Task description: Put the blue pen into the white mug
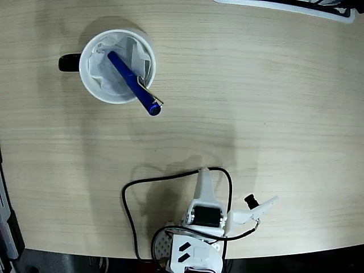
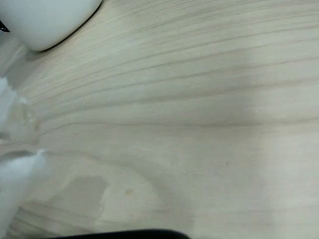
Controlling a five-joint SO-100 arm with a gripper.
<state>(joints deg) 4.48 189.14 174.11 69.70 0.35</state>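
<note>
In the fixed view the white mug [image 1: 117,66] stands at the upper left, its black handle pointing left and crumpled white paper inside. The blue pen [image 1: 133,82] lies tilted in it, one end down in the paper and the clip end sticking out over the lower right rim. My gripper [image 1: 203,175] is far from both, low at the bottom centre over the arm's base. It points up the picture as one narrow tapered shape with no gap, and it holds nothing. The wrist view catches the mug's [image 2: 45,20] white side at top left and a blurred white finger [image 2: 17,189] at the left edge.
A black cable [image 1: 128,199] loops on the wood table [image 1: 256,114] beside the arm's base. A white-edged object [image 1: 296,7] lies along the top right edge. Dark gear shows past the table's left edge [image 1: 5,227].
</note>
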